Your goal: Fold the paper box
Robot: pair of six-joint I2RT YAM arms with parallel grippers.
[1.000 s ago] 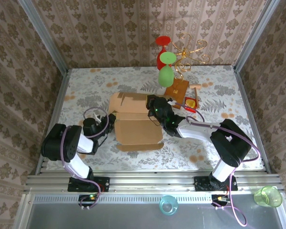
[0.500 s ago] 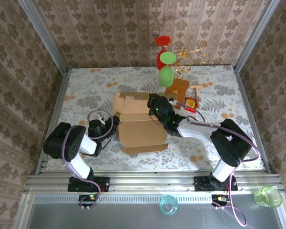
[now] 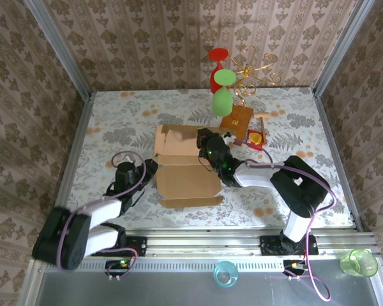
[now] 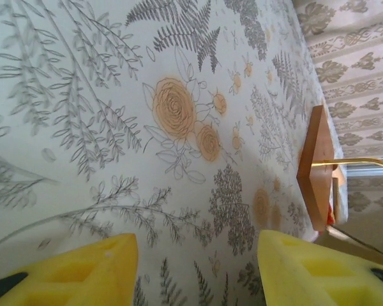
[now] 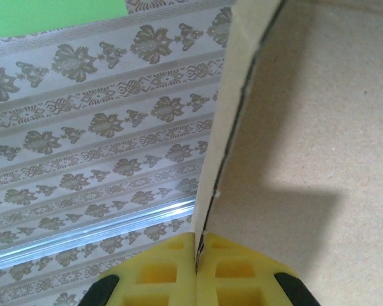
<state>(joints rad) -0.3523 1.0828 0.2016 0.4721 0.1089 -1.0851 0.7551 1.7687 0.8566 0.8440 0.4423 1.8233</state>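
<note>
The paper box (image 3: 186, 173), a light-brown cardboard sheet with raised flaps, lies mid-table. My right gripper (image 3: 206, 151) sits at its right rear edge. In the right wrist view the yellow pads (image 5: 233, 271) are shut on the thin edge of an upright cardboard flap (image 5: 226, 115), with the box's inner panel (image 5: 313, 127) to the right. My left gripper (image 3: 148, 169) is just left of the box. In the left wrist view its yellow fingers (image 4: 76, 271) stand well apart, and the left gripper (image 4: 198, 258) has only the flowered tablecloth between them.
A reddish wooden block (image 3: 237, 117) lies behind the box, also seen edge-on as the wooden block (image 4: 318, 162). A small red and yellow item (image 3: 255, 138) sits beside it. Green and red glasses (image 3: 223, 86) hang on a gold rack (image 3: 258, 69). Patterned walls enclose the table.
My left gripper has opened and come off the box's left side, its arm swinging down toward the near left. The box has shifted slightly right. The right gripper keeps its grip.
</note>
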